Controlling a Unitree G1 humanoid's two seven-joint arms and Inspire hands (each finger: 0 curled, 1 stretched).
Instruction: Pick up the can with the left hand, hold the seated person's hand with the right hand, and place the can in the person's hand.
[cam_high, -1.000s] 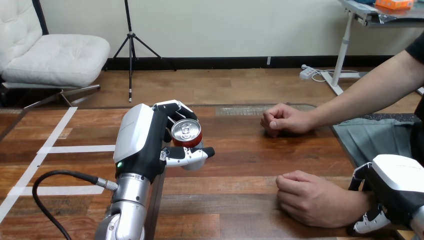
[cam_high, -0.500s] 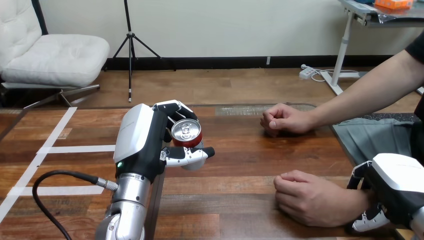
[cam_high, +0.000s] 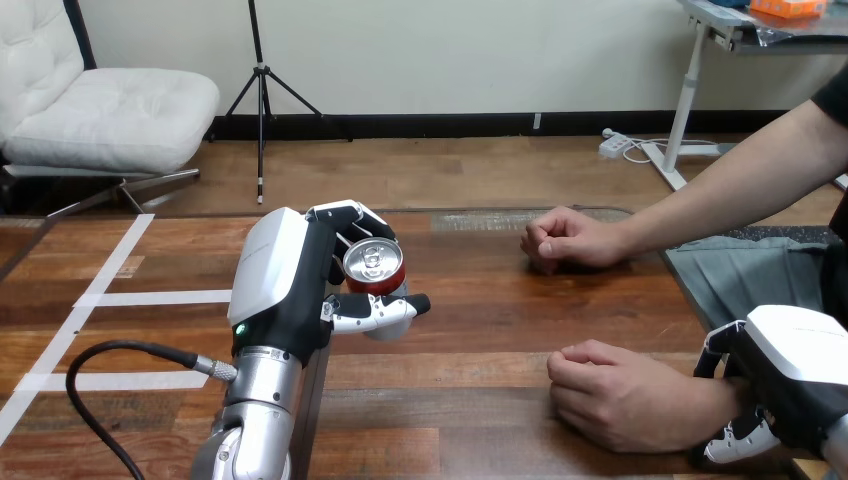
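You're seeing a glossy metal can (cam_high: 373, 263), a smooth semi-gloss wood table (cam_high: 490, 345), and a left hand (cam_high: 283, 285) with glossy white plastic shells over matt black.

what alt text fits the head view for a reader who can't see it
The left robot hand holds a red can upright at a wooden table. The right robot hand sits at the wrist of the person's nearer hand, which rests curled on the table.

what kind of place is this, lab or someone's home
Probably a robot test or demo setup, though I can't be sure: the robot's left hand holds a red can at a wooden table, and a person's hand rests on the table nearby.
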